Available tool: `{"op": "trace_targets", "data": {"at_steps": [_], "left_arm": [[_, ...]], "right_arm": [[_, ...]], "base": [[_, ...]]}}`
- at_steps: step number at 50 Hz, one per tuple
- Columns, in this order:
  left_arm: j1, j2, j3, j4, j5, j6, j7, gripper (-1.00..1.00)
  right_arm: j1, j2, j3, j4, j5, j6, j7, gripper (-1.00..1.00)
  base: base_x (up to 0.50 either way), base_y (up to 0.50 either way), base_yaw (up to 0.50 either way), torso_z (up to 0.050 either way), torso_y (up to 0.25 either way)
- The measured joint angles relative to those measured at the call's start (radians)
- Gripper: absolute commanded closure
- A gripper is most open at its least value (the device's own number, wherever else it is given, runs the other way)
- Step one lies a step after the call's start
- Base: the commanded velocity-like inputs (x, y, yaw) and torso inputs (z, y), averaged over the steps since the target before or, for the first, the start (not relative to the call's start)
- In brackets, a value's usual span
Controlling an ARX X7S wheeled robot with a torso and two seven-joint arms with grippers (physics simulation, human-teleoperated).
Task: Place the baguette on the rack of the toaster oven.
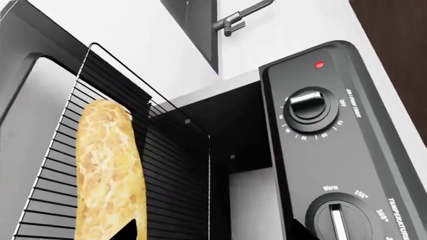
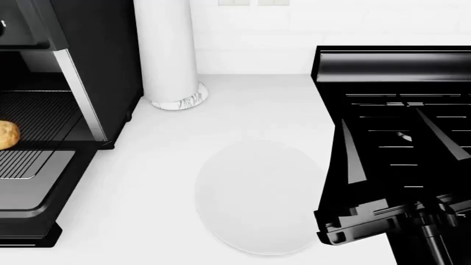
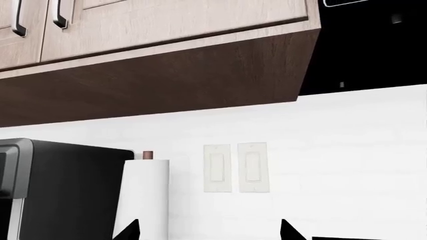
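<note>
- The baguette point(image 1: 110, 172) lies on the rack point(image 1: 170, 165) inside the toaster oven point(image 1: 347, 150), so placing looks done or nearly so
- Left gripper: only a dark sliver shows by the loaf's near end; I cannot tell if it pinches or is spread
- Right gripper point(image 3: 207, 231) spread, holding nothing
- Next: back the left arm out, clear of the bars
- Loaf's long axis runs left-to-right across the rack
</note>
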Motion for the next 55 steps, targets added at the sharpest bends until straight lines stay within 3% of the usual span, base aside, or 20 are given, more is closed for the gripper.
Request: {"op": "trace_targets", "data": {"at_steps": [27,55], "left_arm": [[-0.282,-0.123,0.125,0.248,-0.002,0.000,0.000,-1.00],[-0.612,-0.200,0.418,0.476,0.040,0.000,0.000,-1.00]], "right_arm": [[-0.028,0.042,0.006,-0.026,-0.034,-0.032,0.027,-1.00],[-0.022,0.049,0.012,-0.057,-0.041,-0.007,0.039,-1.00]], "base": [[0.00,0.00,0.00,0.000,0.000],[0.00,0.00,0.00,0.000,0.000]]}}
